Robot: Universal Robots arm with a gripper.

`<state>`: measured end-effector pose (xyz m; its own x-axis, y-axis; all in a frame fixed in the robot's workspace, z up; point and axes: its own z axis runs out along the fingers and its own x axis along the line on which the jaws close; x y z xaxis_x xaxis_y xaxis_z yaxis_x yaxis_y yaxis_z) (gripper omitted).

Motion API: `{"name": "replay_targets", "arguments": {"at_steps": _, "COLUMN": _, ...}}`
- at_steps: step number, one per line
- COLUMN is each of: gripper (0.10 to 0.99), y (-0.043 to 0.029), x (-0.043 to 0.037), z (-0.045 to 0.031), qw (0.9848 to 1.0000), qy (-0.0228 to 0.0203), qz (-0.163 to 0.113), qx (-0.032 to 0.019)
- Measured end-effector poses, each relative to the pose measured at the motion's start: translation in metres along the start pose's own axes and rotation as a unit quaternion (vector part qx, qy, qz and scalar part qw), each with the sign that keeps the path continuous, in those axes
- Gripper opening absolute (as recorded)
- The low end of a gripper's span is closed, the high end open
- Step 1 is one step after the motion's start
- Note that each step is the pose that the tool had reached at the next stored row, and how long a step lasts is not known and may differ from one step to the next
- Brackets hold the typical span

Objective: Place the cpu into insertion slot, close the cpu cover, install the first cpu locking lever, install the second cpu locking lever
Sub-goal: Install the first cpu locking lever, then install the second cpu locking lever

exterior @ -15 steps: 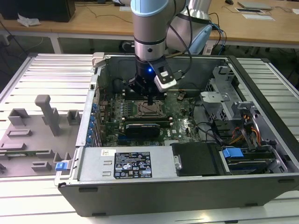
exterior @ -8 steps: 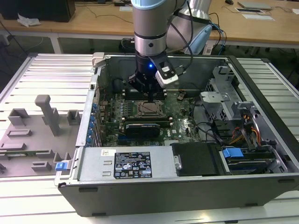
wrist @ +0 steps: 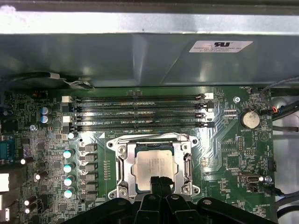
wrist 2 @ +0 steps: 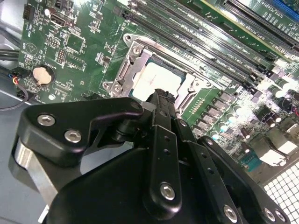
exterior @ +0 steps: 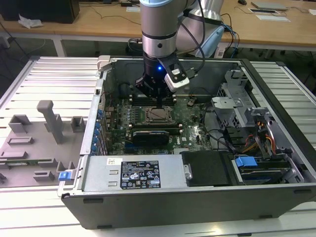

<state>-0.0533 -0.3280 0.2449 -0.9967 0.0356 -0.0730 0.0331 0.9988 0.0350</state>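
Observation:
The cpu [wrist: 152,164], a pale metal square, lies in the insertion slot [wrist: 150,139] on the green board. The silvery cpu cover [wrist: 125,169] lies flat around it, and the chip shows through its window. My gripper [wrist: 159,181] is shut with nothing between its black fingers, and its tip stands just over the chip's near edge. In the second wrist view the gripper [wrist 2: 161,95] points down at the cpu [wrist 2: 150,78] framed by the cover [wrist 2: 127,70]. In the exterior view the gripper [exterior: 159,101] hangs inside the open case over the cpu [exterior: 159,115].
Long black memory slots [wrist: 140,112] run just beyond the socket, with a coin battery [wrist: 251,118] and blue capacitors [wrist: 67,167] at its sides. A black graphics card [exterior: 150,134], a power supply [exterior: 133,174] and drive cages [exterior: 256,148] stand inside the case. A grey fixture tray [exterior: 34,143] lies outside.

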Motion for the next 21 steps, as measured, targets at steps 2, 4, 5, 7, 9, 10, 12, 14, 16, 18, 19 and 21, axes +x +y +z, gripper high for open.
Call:
{"name": "replay_targets", "arguments": {"at_steps": 2, "gripper": 0.106, "y": -0.0001, "x": 0.0, "z": 0.0, "qw": 1.0, "qy": 0.0, "qz": 0.0, "qx": 0.0}}
{"name": "replay_targets", "arguments": {"at_steps": 4, "gripper": 0.106, "y": -0.0001, "x": 0.0, "z": 0.0, "qw": 1.0, "qy": 0.0, "qz": 0.0, "qx": 0.0}}
{"name": "replay_targets", "arguments": {"at_steps": 5, "gripper": 0.106, "y": -0.0001, "x": 0.0, "z": 0.0, "qw": 1.0, "qy": 0.0, "qz": 0.0, "qx": 0.0}}
{"name": "replay_targets", "arguments": {"at_steps": 7, "gripper": 0.106, "y": -0.0001, "x": 0.0, "z": 0.0, "qw": 1.0, "qy": 0.0, "qz": 0.0, "qx": 0.0}}
{"name": "replay_targets", "arguments": {"at_steps": 9, "gripper": 0.106, "y": -0.0001, "x": 0.0, "z": 0.0, "qw": 1.0, "qy": 0.0, "qz": 0.0, "qx": 0.0}}
{"name": "replay_targets", "arguments": {"at_steps": 10, "gripper": 0.106, "y": -0.0002, "x": 0.0, "z": -0.0001, "qw": 1.0, "qy": 0.0, "qz": 0.0, "qx": 0.0}}
{"name": "replay_targets", "arguments": {"at_steps": 12, "gripper": 0.106, "y": -0.0002, "x": 0.0, "z": 0.0, "qw": 1.0, "qy": 0.0, "qz": 0.0, "qx": 0.0}}
{"name": "replay_targets", "arguments": {"at_steps": 14, "gripper": 0.106, "y": -0.0002, "x": 0.0, "z": 0.0, "qw": 1.0, "qy": 0.0, "qz": 0.0, "qx": 0.0}}
{"name": "replay_targets", "arguments": {"at_steps": 16, "gripper": 0.106, "y": -0.0002, "x": 0.0, "z": 0.0, "qw": 1.0, "qy": 0.0, "qz": 0.0, "qx": 0.0}}
{"name": "replay_targets", "arguments": {"at_steps": 18, "gripper": 0.106, "y": -0.0012, "x": 0.0, "z": -0.0002, "qw": 1.0, "qy": 0.0001, "qz": 0.0, "qx": 0.0001}}
{"name": "replay_targets", "arguments": {"at_steps": 19, "gripper": 0.106, "y": -0.004, "x": 0.0, "z": -0.0002, "qw": 1.0, "qy": 0.0, "qz": 0.0, "qx": 0.0}}
{"name": "replay_targets", "arguments": {"at_steps": 21, "gripper": 0.106, "y": -0.0101, "x": 0.0003, "z": -0.0005, "qw": 1.0, "qy": 0.0001, "qz": 0.0, "qx": 0.0001}}
